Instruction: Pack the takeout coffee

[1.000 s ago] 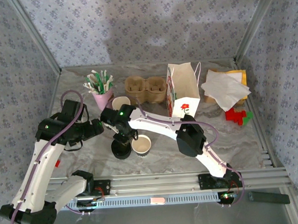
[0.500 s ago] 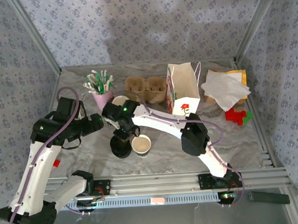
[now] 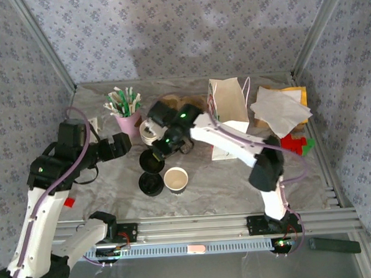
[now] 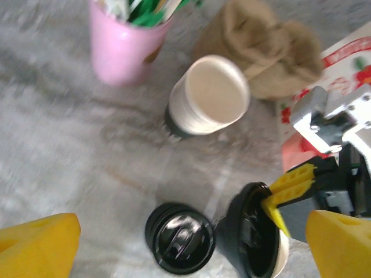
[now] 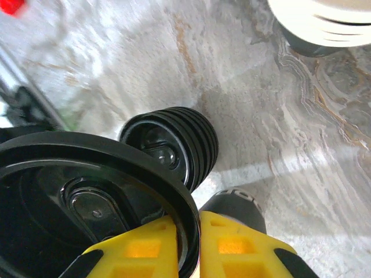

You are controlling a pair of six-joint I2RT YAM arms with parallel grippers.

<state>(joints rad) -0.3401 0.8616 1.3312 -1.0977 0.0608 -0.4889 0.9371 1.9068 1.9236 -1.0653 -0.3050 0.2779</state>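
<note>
The takeout coffee cup (image 3: pixel 176 179), a small white paper cup, stands open-topped near the table's front. My right gripper (image 3: pixel 160 150) (image 5: pixel 188 237) is shut on the rim of one black lid (image 3: pixel 150 160) (image 5: pixel 87 191) (image 4: pixel 249 234), held tilted just behind and to the left of the cup. A low pile of black lids (image 3: pixel 151 184) (image 4: pixel 178 237) (image 5: pixel 174 147) sits left of the cup. My left gripper (image 3: pixel 125 144) (image 4: pixel 190 231) hangs open above the pile's left side, holding nothing.
A stack of lidless white cups (image 3: pixel 149 131) (image 4: pixel 211 95) and a pink cup of straws (image 3: pixel 127 120) (image 4: pixel 124 49) stand behind. A brown cup carrier (image 3: pixel 171 105), a white paper bag (image 3: pixel 227 112), napkins (image 3: pixel 280 109) and red and green blocks (image 3: pixel 296 144) lie farther back and right.
My right gripper has lifted a black lid off the pile and swung back and to the right. My left gripper has opened wider and drawn slightly back.
</note>
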